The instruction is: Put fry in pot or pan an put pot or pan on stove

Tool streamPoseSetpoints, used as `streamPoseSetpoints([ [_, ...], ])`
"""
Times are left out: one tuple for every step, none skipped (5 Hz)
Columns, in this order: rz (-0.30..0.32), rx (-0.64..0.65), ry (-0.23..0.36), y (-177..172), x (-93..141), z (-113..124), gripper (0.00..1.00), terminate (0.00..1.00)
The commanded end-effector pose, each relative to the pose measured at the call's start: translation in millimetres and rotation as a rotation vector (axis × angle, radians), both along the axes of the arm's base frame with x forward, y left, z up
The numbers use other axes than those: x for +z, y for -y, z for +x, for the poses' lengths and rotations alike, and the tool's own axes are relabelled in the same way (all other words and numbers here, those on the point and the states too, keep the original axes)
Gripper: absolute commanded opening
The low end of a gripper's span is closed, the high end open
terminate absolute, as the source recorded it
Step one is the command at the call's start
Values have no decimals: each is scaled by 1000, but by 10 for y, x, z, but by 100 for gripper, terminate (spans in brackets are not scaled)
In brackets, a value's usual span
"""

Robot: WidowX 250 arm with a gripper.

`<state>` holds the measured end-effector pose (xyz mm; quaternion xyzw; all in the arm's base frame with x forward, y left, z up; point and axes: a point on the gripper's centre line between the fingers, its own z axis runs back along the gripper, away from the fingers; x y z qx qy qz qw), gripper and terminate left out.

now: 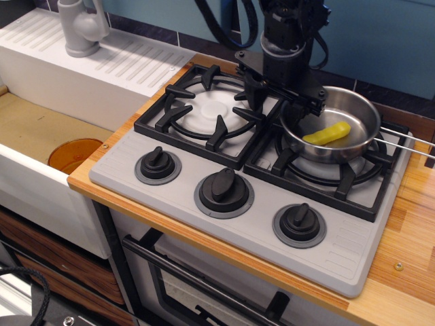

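The yellow crinkle-cut fry [327,134] lies inside the shiny steel pan [362,103]. The pan sits on the right burner grate of the grey stove [204,153], its wire handle [408,140] pointing right. My gripper [275,102] is open and empty. It hangs low over the gap between the two burners, astride the pan's left rim. Its right finger [299,113] is close to or touching the rim; I cannot tell which. The arm hides the pan's far left edge.
The left burner grate [212,109] is bare. Three black knobs [223,187] line the stove's front. To the left is a sink with an orange disc [73,155] in it, and a grey faucet [81,27]. A wooden counter [408,251] surrounds the stove.
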<state>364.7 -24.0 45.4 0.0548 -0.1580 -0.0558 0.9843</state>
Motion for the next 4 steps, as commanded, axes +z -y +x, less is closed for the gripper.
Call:
streamPoseSetpoints([
  [-1,17,22,114,73,64,0,0],
  [-2,22,9,145,122,64,0,0],
  [0,31,-8,177,213,46,0,0],
  [22,38,-36,153,433,3,0,0],
])
